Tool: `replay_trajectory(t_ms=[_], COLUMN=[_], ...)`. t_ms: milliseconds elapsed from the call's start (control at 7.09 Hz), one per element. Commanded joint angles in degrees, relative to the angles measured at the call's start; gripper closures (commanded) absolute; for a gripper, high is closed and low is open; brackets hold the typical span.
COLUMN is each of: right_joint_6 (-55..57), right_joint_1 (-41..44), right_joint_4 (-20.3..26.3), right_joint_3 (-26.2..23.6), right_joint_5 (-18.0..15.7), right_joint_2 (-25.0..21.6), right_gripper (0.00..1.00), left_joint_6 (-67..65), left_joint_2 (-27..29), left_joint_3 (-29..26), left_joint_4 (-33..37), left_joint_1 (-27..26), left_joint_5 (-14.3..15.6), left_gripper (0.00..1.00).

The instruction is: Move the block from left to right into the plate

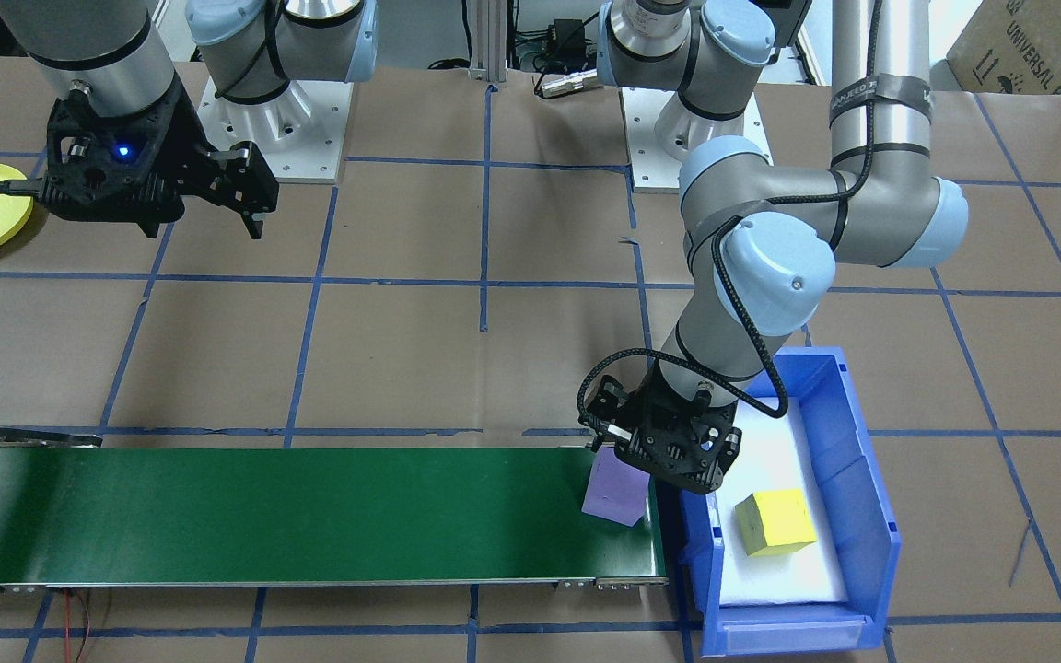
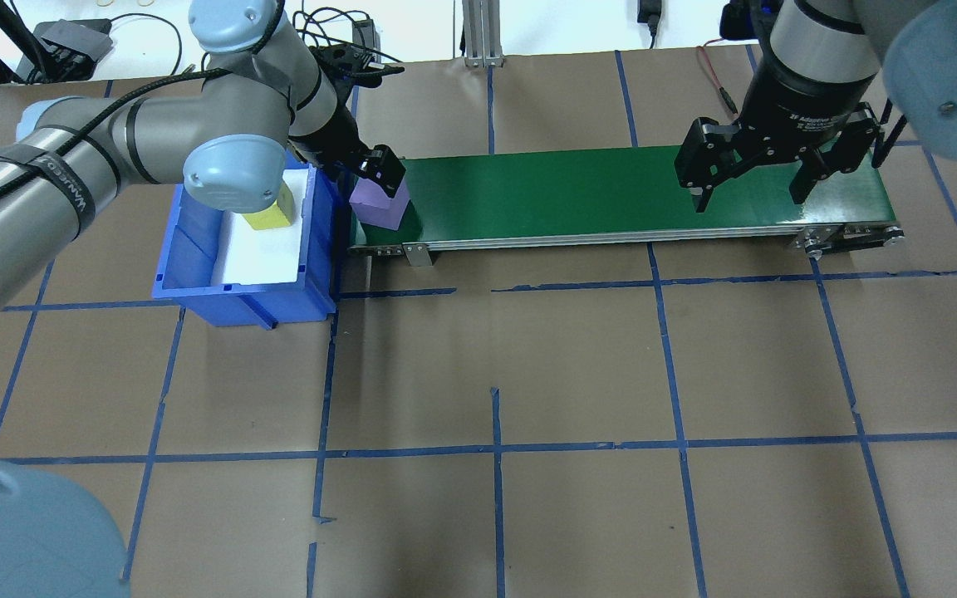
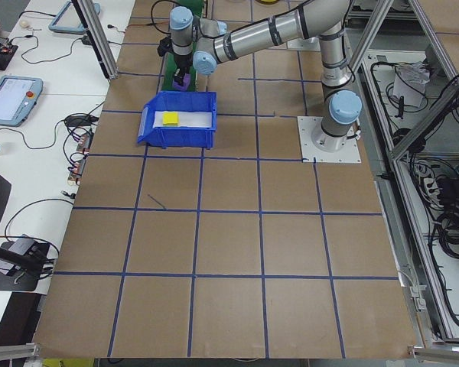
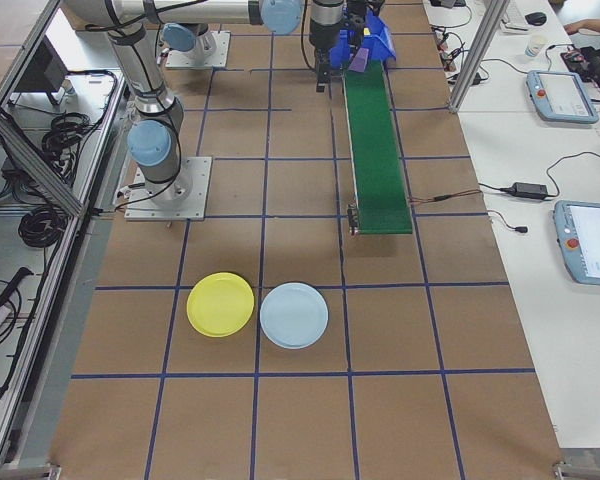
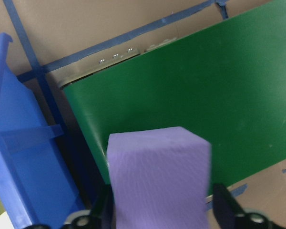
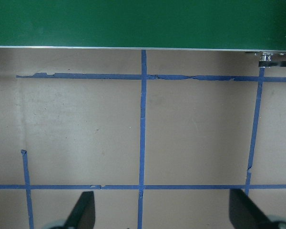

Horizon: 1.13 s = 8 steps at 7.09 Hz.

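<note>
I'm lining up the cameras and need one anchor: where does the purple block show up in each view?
Front-facing: purple block, lower right of centre, on the green conveyor end.
Overhead: upper left, in the left gripper.
Exterior left: top, tiny.
Exterior right: top.
Left wrist: bottom centre.
Right wrist: not in it.
Shared landmark: the blue bin beside it.

You get two steep table views — one from behind the robot, one facing it — both sharing the green conveyor point(image 2: 620, 195). Two far end views look along the table. Each wrist camera looks close — down at belt and paper.
</note>
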State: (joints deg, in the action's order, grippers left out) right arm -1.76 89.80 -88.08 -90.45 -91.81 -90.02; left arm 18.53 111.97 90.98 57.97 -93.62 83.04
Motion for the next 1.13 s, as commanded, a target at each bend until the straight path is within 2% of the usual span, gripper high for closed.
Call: replay_trajectory(t_ms=[0, 282, 423, 564, 847, 988], right_joint_6=[0.0, 0.0, 0.0, 0.0, 0.0, 0.0], right_joint_1=[-0.06, -0.06, -0.06, -0.06, -0.06, -0.06], right_joint_4=[-0.16, -0.24, -0.25, -0.25, -0.25, -0.33], right_joint_3=[-0.7, -0.87, -0.78, -0.87, -0.87, -0.87], right_joint_5=[0.05, 0.14, 0.14, 0.14, 0.14, 0.05], right_joint_2=[0.02, -0.06, -0.06, -0.06, 0.02, 0.02], right_gripper=[0.0, 0.0, 0.0, 0.0, 0.0, 0.0], left_joint_6=[1.41, 10.17, 9.95, 6.73, -7.92, -8.94], left_joint_2=[-3.94, -4.31, -3.44, -2.47, 2.35, 3.24], left_joint_3=[-0.45, 0.07, 0.16, 0.77, 0.78, 0.86], left_joint_4=[0.74, 1.0, 0.92, 0.74, 0.04, 0.12], left_joint_1=[2.89, 12.1, 14.14, 14.34, 14.25, 14.25], left_joint_5=[0.19, 0.1, 0.54, 0.55, 0.11, 0.28], left_gripper=[0.0, 0.0, 0.0, 0.0, 0.0, 0.0])
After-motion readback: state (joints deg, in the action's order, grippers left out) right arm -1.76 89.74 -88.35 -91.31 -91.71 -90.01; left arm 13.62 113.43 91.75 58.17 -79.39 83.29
